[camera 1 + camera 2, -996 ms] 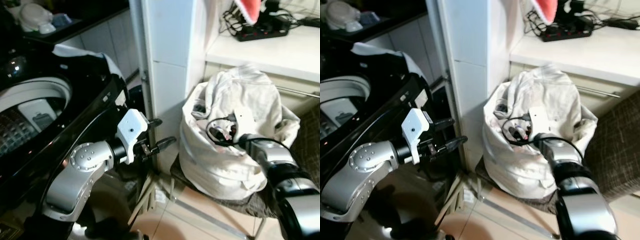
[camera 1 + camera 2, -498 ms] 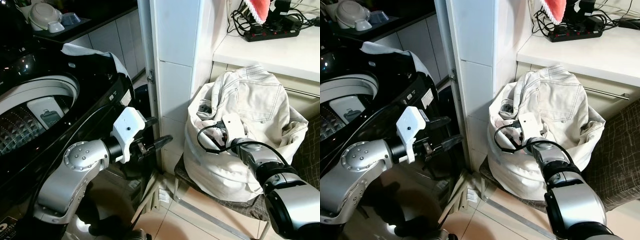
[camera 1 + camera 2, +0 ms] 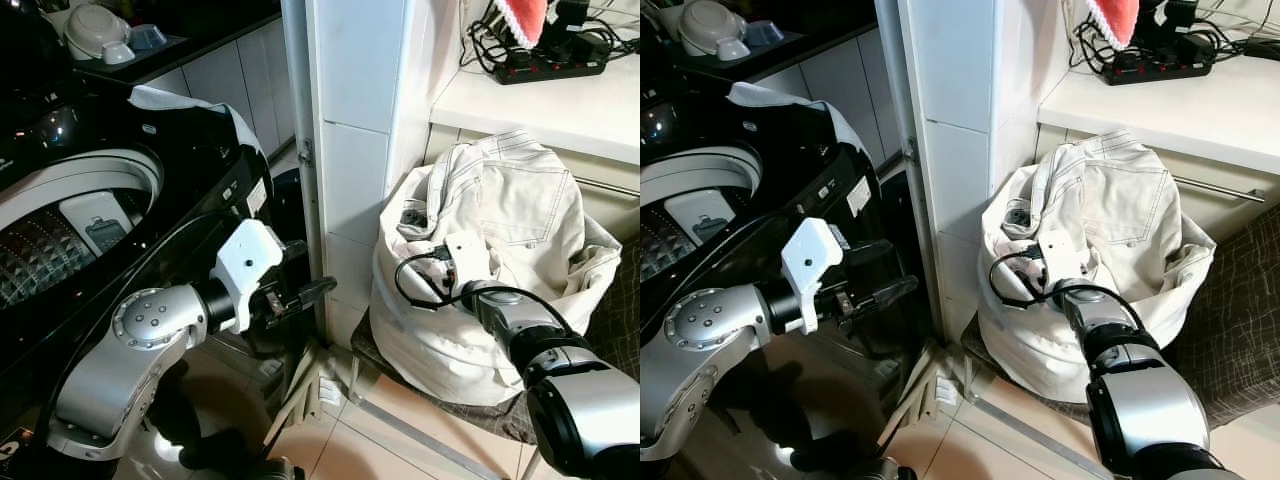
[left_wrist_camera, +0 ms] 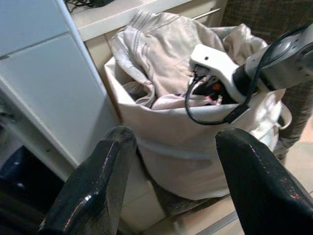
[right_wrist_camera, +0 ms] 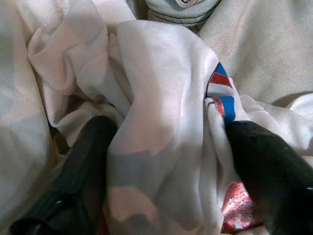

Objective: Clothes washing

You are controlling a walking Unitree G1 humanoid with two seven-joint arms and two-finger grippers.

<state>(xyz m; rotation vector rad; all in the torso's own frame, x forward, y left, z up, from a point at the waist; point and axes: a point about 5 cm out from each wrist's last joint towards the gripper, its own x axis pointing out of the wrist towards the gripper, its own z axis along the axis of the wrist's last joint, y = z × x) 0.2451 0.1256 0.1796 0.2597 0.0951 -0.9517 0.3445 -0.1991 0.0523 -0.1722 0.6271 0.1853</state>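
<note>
Inside the laundry bag [image 3: 450, 340], on a chair [image 3: 500, 415] beside the tiled pillar [image 3: 355, 150], lies the wash: pale jeans [image 3: 505, 195] heaped on top, and a white garment [image 5: 156, 127] with red and blue print just under them. Right gripper [image 5: 168, 166] is pushed down into the bag's mouth; its two black fingers [image 5: 78, 171] straddle a fold of the white garment, one on each side, cloth bulging between them. Fingers spread, touching the fabric on both sides; the fold is not pinched flat. From the head, the right wrist [image 3: 462, 262] sits at the bag's rim, a black cable looping off it over the cloth.

Left gripper [image 3: 305, 295] hangs in the gap between washer and pillar, at the level of the bag's lower half and well apart from it. Its fingers [image 4: 93, 186] are parted and empty, the bag in view between them.

Washer [image 3: 90, 230] stands to the robot's left, black, top-loading, lid up, drum [image 3: 45, 255] exposed. A white cloth [image 3: 190, 105] is draped over its back corner. Bowls [image 3: 95, 30] on the dark counter behind. To the right, a white counter [image 3: 550, 105] above the bag carries a power strip [image 3: 555, 65] with tangled leads, and a red-and-white cloth [image 3: 525, 15] hangs down at the top edge.
</note>
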